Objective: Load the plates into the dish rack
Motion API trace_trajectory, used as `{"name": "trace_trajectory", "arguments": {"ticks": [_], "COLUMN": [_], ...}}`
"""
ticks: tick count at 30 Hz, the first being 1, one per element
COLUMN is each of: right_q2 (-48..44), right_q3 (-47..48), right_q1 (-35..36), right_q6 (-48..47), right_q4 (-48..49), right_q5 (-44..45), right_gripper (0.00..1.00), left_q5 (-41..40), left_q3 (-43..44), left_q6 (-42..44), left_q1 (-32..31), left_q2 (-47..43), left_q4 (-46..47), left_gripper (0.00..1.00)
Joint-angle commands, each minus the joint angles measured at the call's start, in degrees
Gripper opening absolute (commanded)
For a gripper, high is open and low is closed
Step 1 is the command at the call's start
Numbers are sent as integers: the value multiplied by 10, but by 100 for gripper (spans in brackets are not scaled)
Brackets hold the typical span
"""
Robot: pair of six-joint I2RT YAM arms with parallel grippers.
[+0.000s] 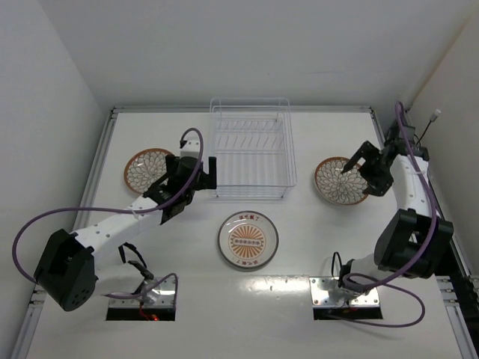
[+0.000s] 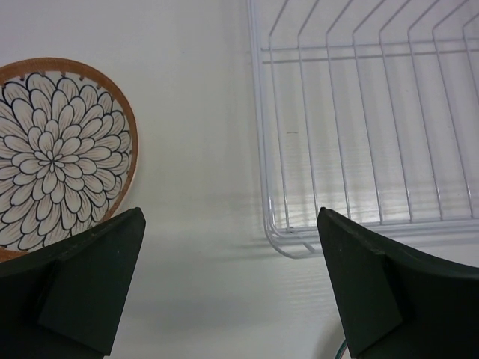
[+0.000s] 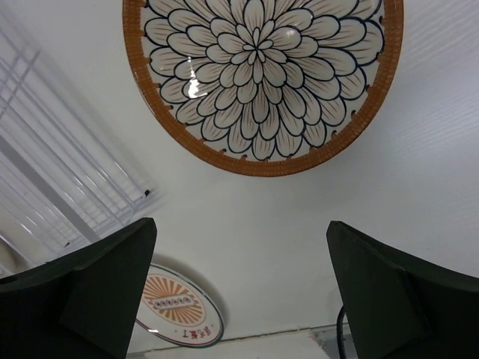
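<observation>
Table (image 1: 337, 247): white, everything sits on it. Dish rack (image 1: 251, 149): white wire, no plates in it yet. It lies ahead and to the right of the left jaws, and off to the left of the right jaws.

All 3 plates lie flat, face up, outside the rack.
- Left petal plate (image 2: 52, 153): ahead-left of the left jaws, apart from the rack.
- Right petal plate (image 3: 262, 75): straight ahead of the right jaws, near rim just beyond the tips.
- Sunburst plate (image 1: 248, 240): by the right wrist view, low and left of the right jaws, past the left finger; nearer the arm bases than the rack.

Left gripper (image 2: 230, 224): jaws spread wide, nothing btwn them, over bare table in the gap btwn plate and rack. Right gripper (image 3: 241, 232): also spread wide, holding nothing, not touching its plate.

Step in hand, I'd judge: reach for a 1st plate; the right arm looks best lined up.

To do it well:
- Flat plate = only the rim gives purchase. Come in low and tilted, one finger under the lip, one on top; centre the rim btwn the tips before closing.
- Glazed, so prob. slippery; bite well past the brown band.
- Lift, turn it on edge, line it up parallel w/ the slots, lower btwn two bars, let go only once it's seated.
- Keep the left arm clear of the rack's near corner meanwhile.
</observation>
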Motion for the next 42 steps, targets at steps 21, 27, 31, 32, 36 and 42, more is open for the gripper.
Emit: {"name": "trace_trajectory", "arguments": {"ticks": [21, 27, 31, 32, 36, 42], "right_q2": [13, 60, 99, 113, 144, 195], "right_q3": [-276, -296, -296, -296, -253, -202], "right_q1": [-179, -202, -202, -202, -195, -189], "right_q6": [84, 130, 157, 163, 175, 175], "right_q4": [292, 381, 405, 405, 392, 379], "right_q5": [-204, -222, -222, -229, -222, -240], "right_gripper": [60, 47, 43, 41, 45, 47], "left_q5": [3, -4, -4, -4, -10, -21], "left_q3": [13, 3, 8, 8, 8, 8], "left_q6": [-3, -3, -3, -3, -3, -3], "left_q1": [-23, -23, -23, -23, -23, -23], "left_q2": [-132, -104, -81, -81, -75, -75], "left_q4": [-196, -184, -184, -184, -184, -190], "left_gripper": [100, 100, 100, 100, 100, 100]}}
